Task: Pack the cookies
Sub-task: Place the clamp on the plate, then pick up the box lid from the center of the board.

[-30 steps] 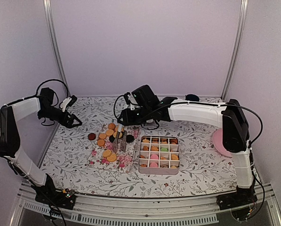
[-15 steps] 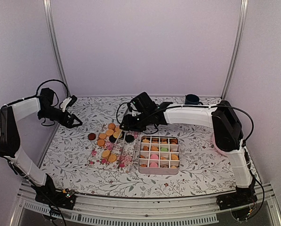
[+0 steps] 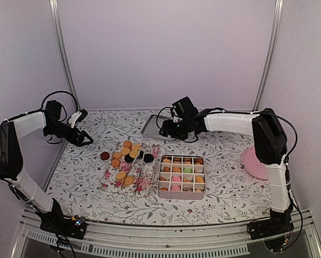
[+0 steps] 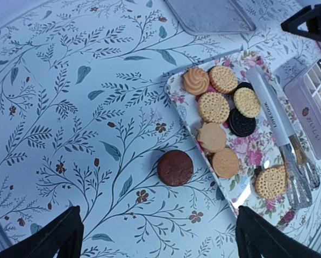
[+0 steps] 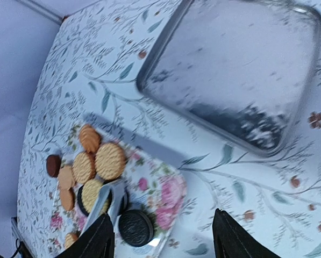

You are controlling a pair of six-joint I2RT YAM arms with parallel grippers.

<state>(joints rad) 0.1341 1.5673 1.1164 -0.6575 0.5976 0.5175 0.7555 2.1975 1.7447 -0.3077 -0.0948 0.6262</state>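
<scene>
Top external view gives us the whole surface (image 3: 79,177), covered in a leaf-and-flower print, with both arms reaching over it. We see most of the loose cookies (image 3: 121,174) lying flat on a floral tray (image 3: 144,185) left of centre. They are mainly golden-orange, with a couple of black sandwich ones among them. One dark brown cookie (image 3: 105,156) sits on the bare surface just beside the tray's left edge. Just to the right of the tray stands a gridded tin (image 3: 182,195), and its compartments already hold cookies, among them a pink and a green one. A pair of tongs (image 4: 270,110) with a white handle lies along the right side of the tray. We find the left pincer (image 3: 86,141) hanging well to the left of the tray, released, its fingers spread wide with nothing between them. From the left wrist view, the brown cookie and the tray lie beyond that gap. We see the right pincer (image 3: 163,131) stretched toward the back, over the near edge of a flat metal lid (image 3: 152,125). It too is released, and the right wrist view shows its two fingers apart and empty. A pink plate (image 3: 250,161) rests at the far right.
</scene>
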